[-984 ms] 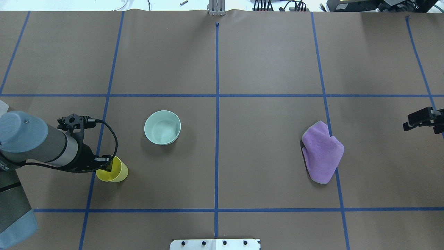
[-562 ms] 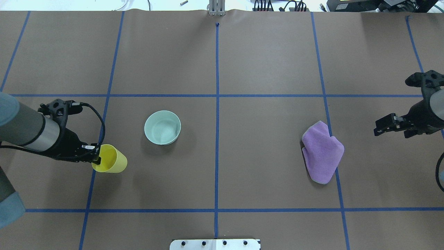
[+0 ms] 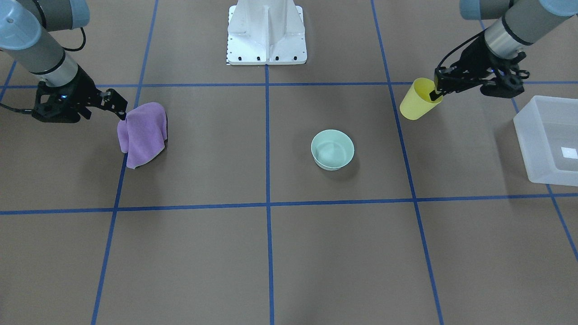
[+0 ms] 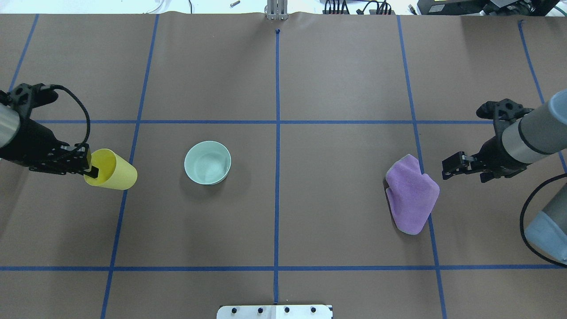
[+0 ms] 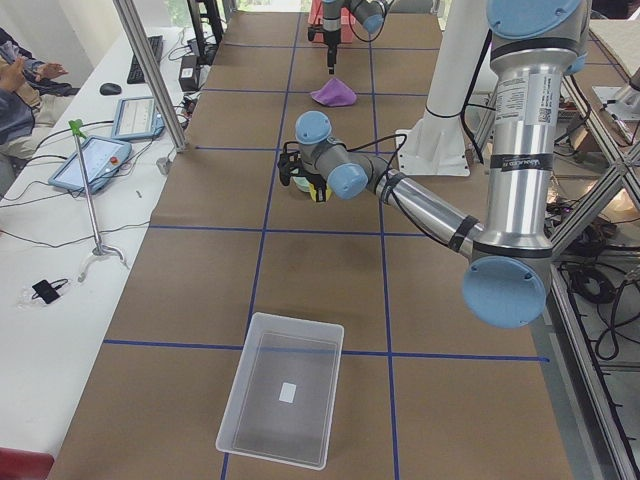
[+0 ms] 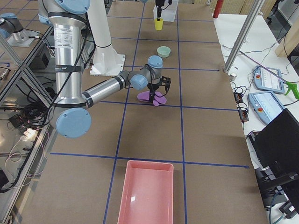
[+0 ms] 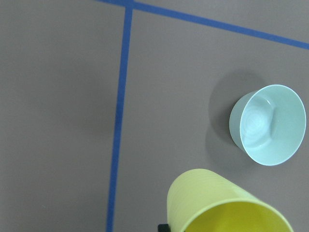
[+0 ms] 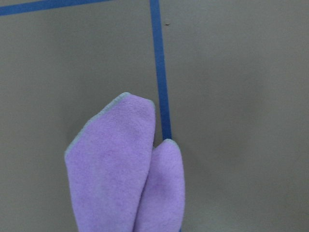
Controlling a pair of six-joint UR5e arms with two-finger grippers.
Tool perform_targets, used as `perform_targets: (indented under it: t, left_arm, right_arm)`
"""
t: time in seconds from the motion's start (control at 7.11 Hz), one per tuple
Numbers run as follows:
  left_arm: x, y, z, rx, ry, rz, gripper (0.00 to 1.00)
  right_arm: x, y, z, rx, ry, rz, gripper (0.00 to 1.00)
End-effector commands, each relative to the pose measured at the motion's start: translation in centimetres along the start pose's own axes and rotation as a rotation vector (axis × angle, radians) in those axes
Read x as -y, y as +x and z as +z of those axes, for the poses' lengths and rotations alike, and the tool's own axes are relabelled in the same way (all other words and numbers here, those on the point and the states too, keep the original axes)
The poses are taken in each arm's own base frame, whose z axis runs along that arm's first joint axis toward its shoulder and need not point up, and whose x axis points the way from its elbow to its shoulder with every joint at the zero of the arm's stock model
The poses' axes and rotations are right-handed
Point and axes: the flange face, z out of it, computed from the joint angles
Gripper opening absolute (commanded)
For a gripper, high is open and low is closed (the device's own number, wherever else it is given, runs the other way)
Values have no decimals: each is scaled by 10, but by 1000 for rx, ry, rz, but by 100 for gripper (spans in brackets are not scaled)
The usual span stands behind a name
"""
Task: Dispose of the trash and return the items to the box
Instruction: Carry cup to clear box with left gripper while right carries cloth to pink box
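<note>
My left gripper point(image 4: 87, 167) is shut on the rim of the yellow cup point(image 4: 113, 176) and holds it tilted above the table, left of the mint-green bowl point(image 4: 207, 162). In the front view the left gripper point(image 3: 436, 91) holds the cup point(image 3: 414, 106) between the bowl point(image 3: 332, 149) and the translucent box point(image 3: 547, 141). The box point(image 5: 283, 400) is empty apart from a white label. The left wrist view shows the cup point(image 7: 227, 205) and the bowl point(image 7: 268, 124). My right gripper point(image 4: 451, 168) is open and empty, just right of a crumpled purple cloth point(image 4: 412, 192).
The purple cloth point(image 3: 142, 132) lies on a blue tape line and fills the bottom of the right wrist view point(image 8: 126, 169). A pink tray point(image 6: 147, 193) sits at the table's right end. The white robot pedestal point(image 3: 266, 31) stands at the robot's side.
My left arm has carried the yellow cup leftward and farther from the robot, off the table. My right arm has moved in from the right edge toward the purple cloth.
</note>
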Motion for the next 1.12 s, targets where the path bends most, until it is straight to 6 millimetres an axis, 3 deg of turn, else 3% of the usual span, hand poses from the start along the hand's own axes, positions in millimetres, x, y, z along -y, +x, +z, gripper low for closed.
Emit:
perform_targets:
  t: [0.0,0.14,0.28,0.42,0.56,0.7,0.84,0.98]
  left_arm:
    - [30,-61,-42,91,31,96,0]
    - [45,-91,-55,129,29,129,0]
    - [57,-123,-57,159,31,167,0]
    - [69,-162,-71,182,42,218,0]
    - [78,-202,-79,199,44,242,0]
    - [83,-238,-76,214,17,313,0]
    - [86,-272,-80,241,10,345,0]
    - [87,-306,-78,247,-13,376,0]
  right_arm:
    - [-6,-30,22,-7,-6,44,100]
    - [-8,-30,26,-14,-8,40,100]
    - [-12,-33,33,-22,-15,32,87]
    - [-12,-33,34,-22,-17,46,21]
    - [-12,-32,36,-27,-19,46,0]
    - [-14,-36,29,-9,-26,44,0]
    - [-15,-38,10,18,-39,53,0]
    - [13,-12,-25,67,-44,114,0]
